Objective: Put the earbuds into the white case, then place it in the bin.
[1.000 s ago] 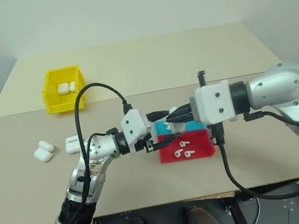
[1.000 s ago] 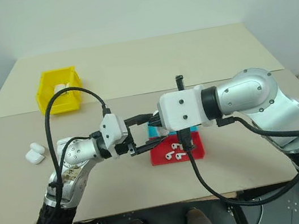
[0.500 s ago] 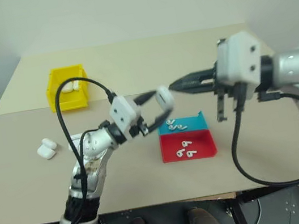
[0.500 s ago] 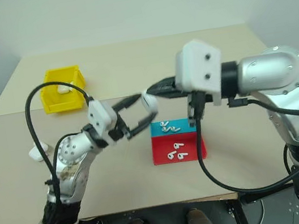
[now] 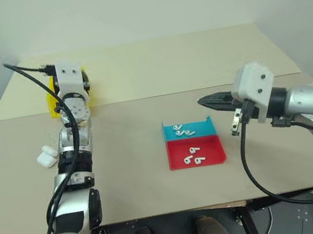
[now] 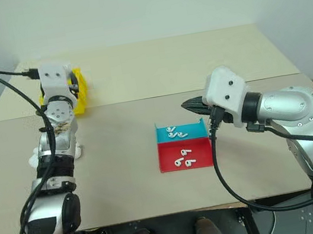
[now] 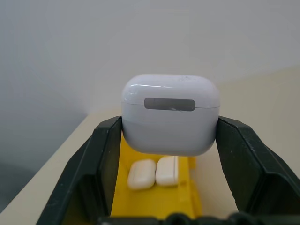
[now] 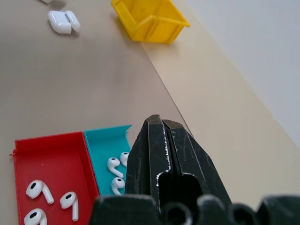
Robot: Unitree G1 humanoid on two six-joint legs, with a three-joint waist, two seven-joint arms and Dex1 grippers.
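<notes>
The left gripper (image 7: 169,140) has been swung from beside the teal-and-red tray (image 5: 195,149) to the yellow bin (image 7: 159,199). The white case (image 7: 170,119) is clamped between its fingers, above the bin. The right gripper (image 8: 162,140) is held fully closed and empty.

Glossy white case (image 7: 170,119) with grey strip, between black fingers (image 7: 243,154). Bright yellow bin (image 8: 149,19) far left. Tray (image 5: 193,142): teal far half, red near half; white earbuds (image 5: 192,157). Beige table (image 5: 137,72).

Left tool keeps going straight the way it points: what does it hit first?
Likely the wall behind the table: the left tool, shut on the white case, points over the bin's open top, where two cases lie. Depth is unclear.
</notes>
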